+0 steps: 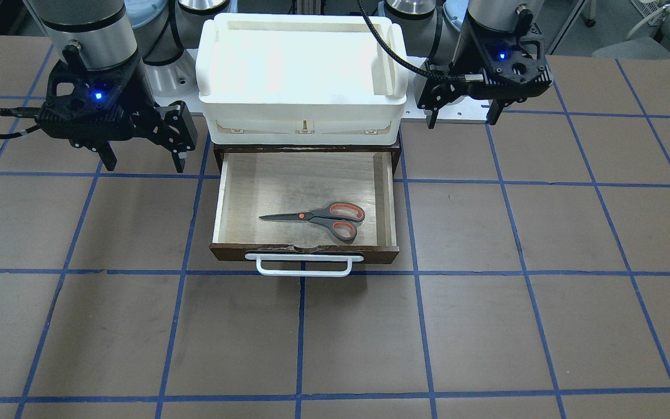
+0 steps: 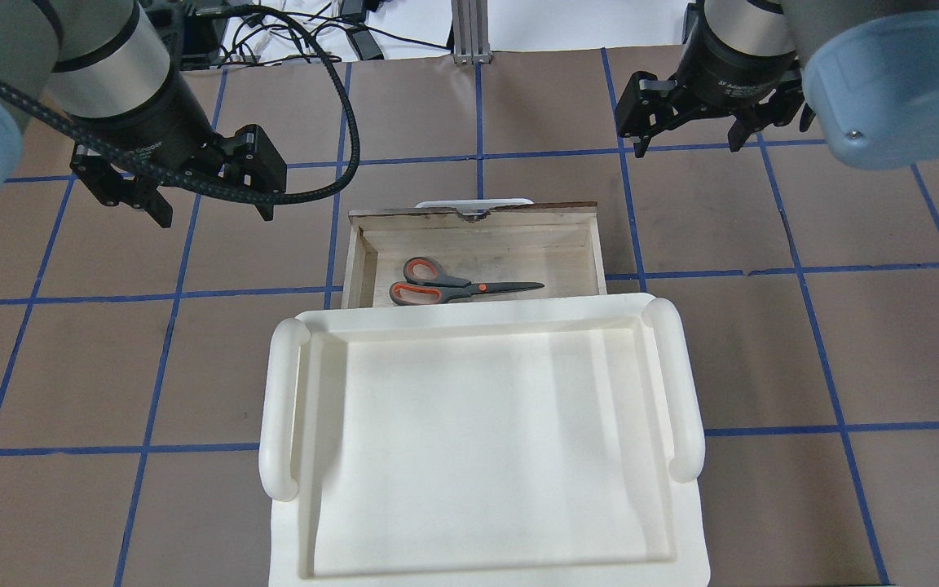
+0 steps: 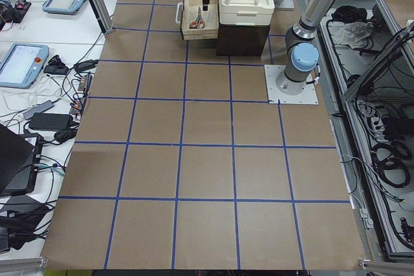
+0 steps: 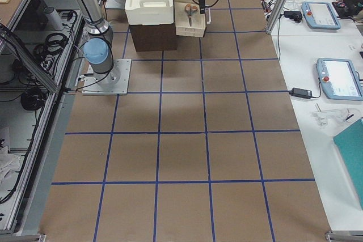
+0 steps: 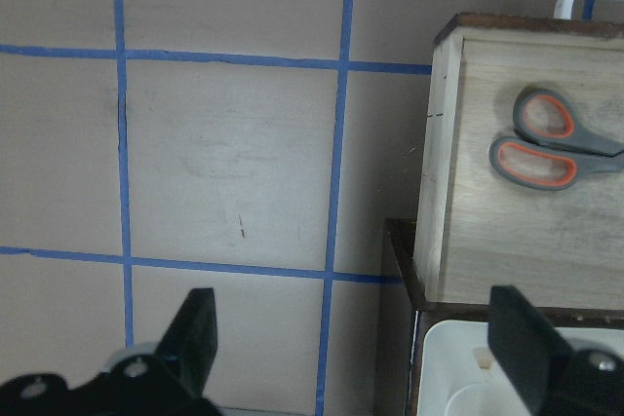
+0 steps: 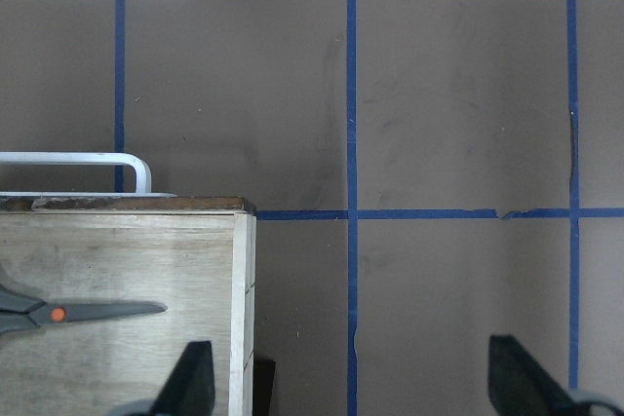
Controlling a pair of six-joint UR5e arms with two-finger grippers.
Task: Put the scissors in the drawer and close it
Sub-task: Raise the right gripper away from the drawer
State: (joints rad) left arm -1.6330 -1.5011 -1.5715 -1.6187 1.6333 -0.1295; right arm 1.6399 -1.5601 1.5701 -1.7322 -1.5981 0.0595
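Left pincer gapes; bin hides back of drawer.

Pale raw plywood drawer, matt plastic-handled scissors, smooth cream plastic bin.

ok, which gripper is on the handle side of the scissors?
The left gripper: the scissors lie in the open drawer with their orange-grey loops toward it, blades pointing toward the right gripper. Both grippers are open and clear of the drawer.
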